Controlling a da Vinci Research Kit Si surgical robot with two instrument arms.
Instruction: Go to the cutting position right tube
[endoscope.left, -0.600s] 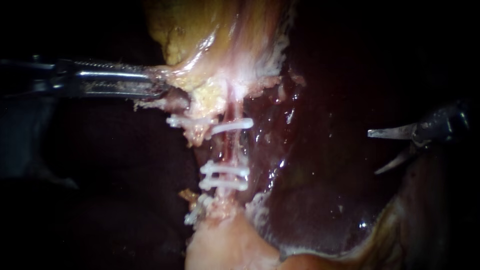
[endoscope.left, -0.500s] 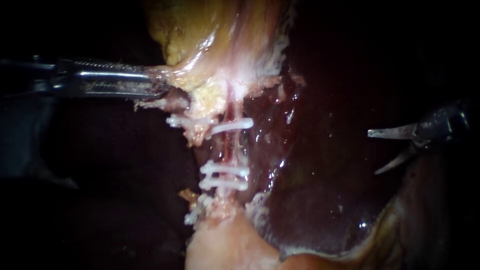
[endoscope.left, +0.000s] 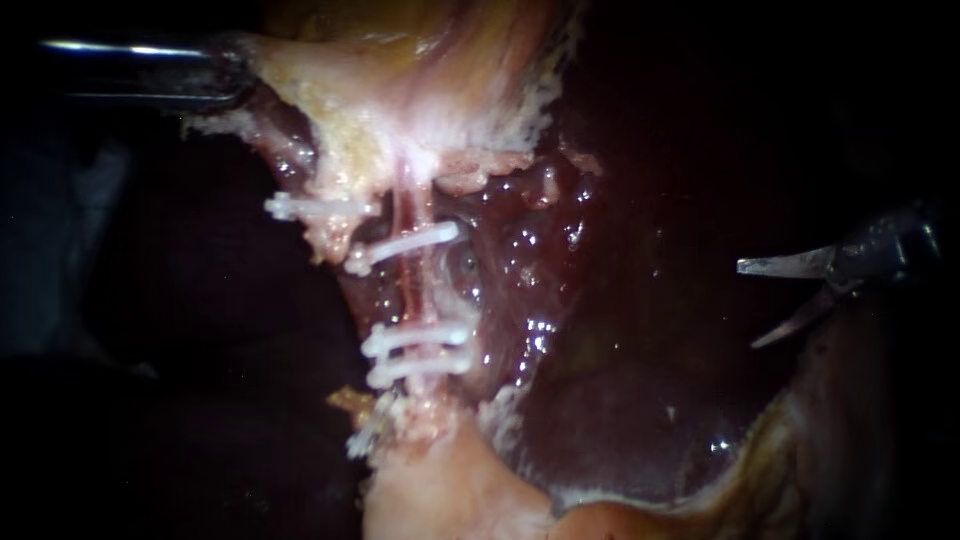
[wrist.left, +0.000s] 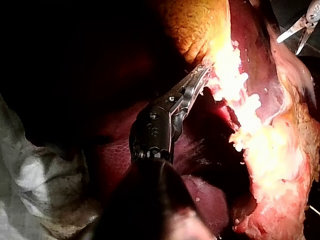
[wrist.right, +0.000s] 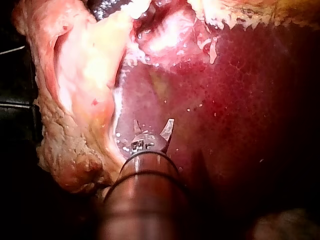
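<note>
The pink right tube (endoscope.left: 412, 290) runs down the middle of the endoscope view, crossed by a white clip (endoscope.left: 405, 245) above and two white clips (endoscope.left: 420, 350) below. My left instrument (endoscope.left: 225, 85) sits at the upper left, its jaws shut on the pale edge of the gallbladder (endoscope.left: 400, 70); the left wrist view shows the same hold (wrist.left: 202, 77). My right instrument (endoscope.left: 747, 305) hangs far to the right of the tube, its two blades open over the liver (endoscope.left: 620, 330). In the right wrist view the blades (wrist.right: 152, 131) stand apart above dark red liver (wrist.right: 240, 100).
More white clips lie to the left, one (endoscope.left: 310, 208) high and one (endoscope.left: 365, 435) low beside pale tissue (endoscope.left: 440, 490). Wet liver surface glistens just right of the tube. Pale fatty tissue (wrist.right: 80, 100) lies beside my right instrument.
My left instrument has pulled the gallbladder edge up and to the left, dragging the tube and clips leftward and stretching them. My right instrument has stayed in place.
</note>
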